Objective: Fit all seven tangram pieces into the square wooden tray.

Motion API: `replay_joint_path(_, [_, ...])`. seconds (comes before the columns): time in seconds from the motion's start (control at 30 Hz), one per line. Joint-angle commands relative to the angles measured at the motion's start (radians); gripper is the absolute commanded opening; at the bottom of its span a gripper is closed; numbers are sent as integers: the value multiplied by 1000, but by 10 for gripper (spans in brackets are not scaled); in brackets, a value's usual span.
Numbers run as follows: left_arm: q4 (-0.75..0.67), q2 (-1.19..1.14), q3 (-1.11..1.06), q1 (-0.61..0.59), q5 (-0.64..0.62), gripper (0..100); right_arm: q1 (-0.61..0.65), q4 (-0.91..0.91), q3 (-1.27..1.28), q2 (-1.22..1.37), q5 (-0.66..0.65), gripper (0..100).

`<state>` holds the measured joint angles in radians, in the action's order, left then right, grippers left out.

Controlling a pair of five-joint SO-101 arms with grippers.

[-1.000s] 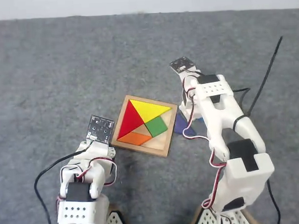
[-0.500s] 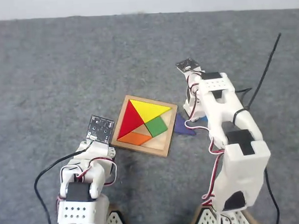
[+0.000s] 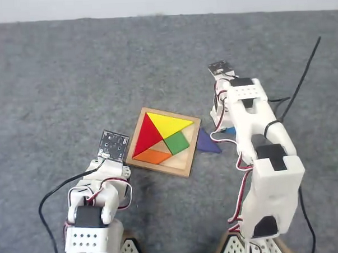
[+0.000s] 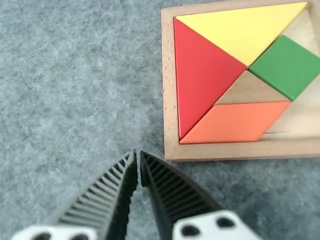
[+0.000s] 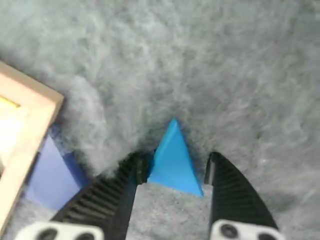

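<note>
A: Where did the wooden tray (image 3: 189,169) sit?

B: On the grey table (image 3: 71,80), turned at an angle. Inside lay a red triangle (image 3: 146,136), a yellow triangle (image 3: 168,125), a green square (image 3: 177,142) and an orange parallelogram (image 3: 153,156). Bare wood showed in a small triangular gap among them and along one side.

A: And outside it?

B: A dark blue triangle (image 3: 208,143) lay on the table just beside the tray's rim, on the side nearest the green square. A light blue triangle (image 5: 172,160) lay near it, a little farther from the tray.

A: The right gripper (image 5: 176,164)?

B: Low over that light blue triangle, fingers spread to either side of it. One finger looked to be touching its edge, though I couldn't be sure; the other stood apart — nothing clamped.

A: The left gripper (image 4: 137,159)?

B: Over bare table just beside the tray's rim, by the red triangle — fingers closed together, holding nothing.
</note>
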<state>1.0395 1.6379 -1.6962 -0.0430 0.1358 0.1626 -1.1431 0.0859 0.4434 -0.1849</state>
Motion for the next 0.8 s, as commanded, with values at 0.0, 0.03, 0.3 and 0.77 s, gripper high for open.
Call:
replay_joint_path(0.0, [5,12,7,-3,-8,13,-7,-2,-32,2,17,121])
replay_joint_path(0.03, [5,12,7,-3,-8,13,-2,-2,-34,-4,17,120])
replay_joint_path(0.3, [5,12,7,-3,-8,13,1,-8,35,-114,14,120])
replay_joint_path(0.77, [5,12,7,-3,-8,13,7,-107,49,-122,-72,248])
